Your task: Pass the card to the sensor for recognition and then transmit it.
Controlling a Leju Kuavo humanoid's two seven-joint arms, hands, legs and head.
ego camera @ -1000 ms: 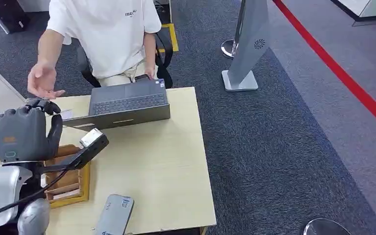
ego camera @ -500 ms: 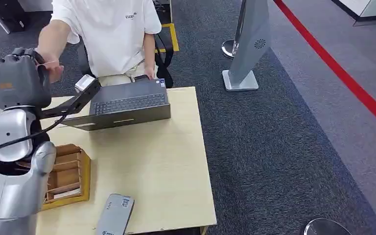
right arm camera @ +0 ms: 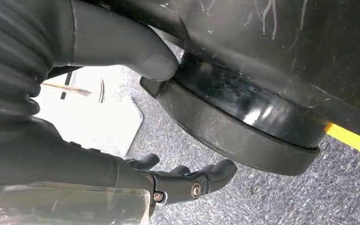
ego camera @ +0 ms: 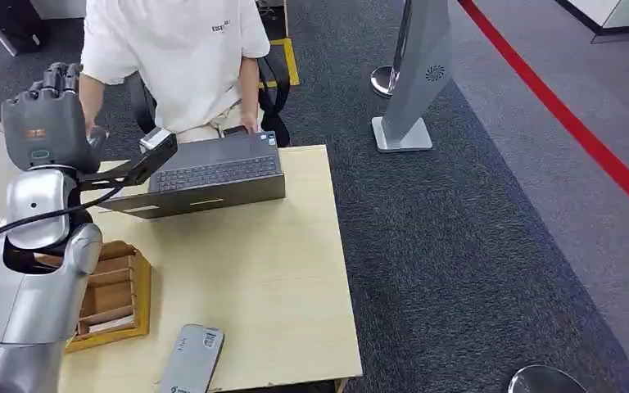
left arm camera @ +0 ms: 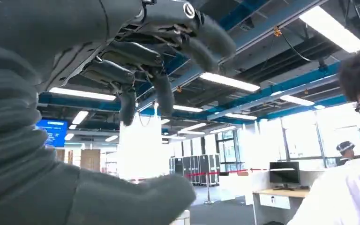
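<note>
Grey-blue carpet (ego camera: 459, 246) covers the floor, crossed at the far right by a red line (ego camera: 573, 123), and on it stands a pale wooden table (ego camera: 254, 286) with the robot at its near side. A person in a white shirt (ego camera: 180, 57) sits on a dark chair (ego camera: 274, 82) at the table's far side, one hand behind the open grey laptop (ego camera: 213, 173) that lies along the far edge. A silver upright stand (ego camera: 418, 74) rises from the carpet beyond the table's right corner. The robot's silver left arm (ego camera: 33, 270) reaches up over the table's left part, and the left hand (ego camera: 49, 123) is raised near the person's arm, above the laptop's left end. In the left wrist view the dark fingers (left arm camera: 164, 56) curve apart from the thick thumb (left arm camera: 122, 197), and white, overexposed window light shows between them; no card can be seen. The right hand (right arm camera: 122, 140) hangs low over the carpet, its fingers (right arm camera: 197, 180) bent loosely and apart, holding nothing. A wooden slotted rack (ego camera: 115, 299) sits on the table's left side below the raised arm. A small grey flat device (ego camera: 192, 360), possibly the sensor, lies at the near edge, just right of the rack.
</note>
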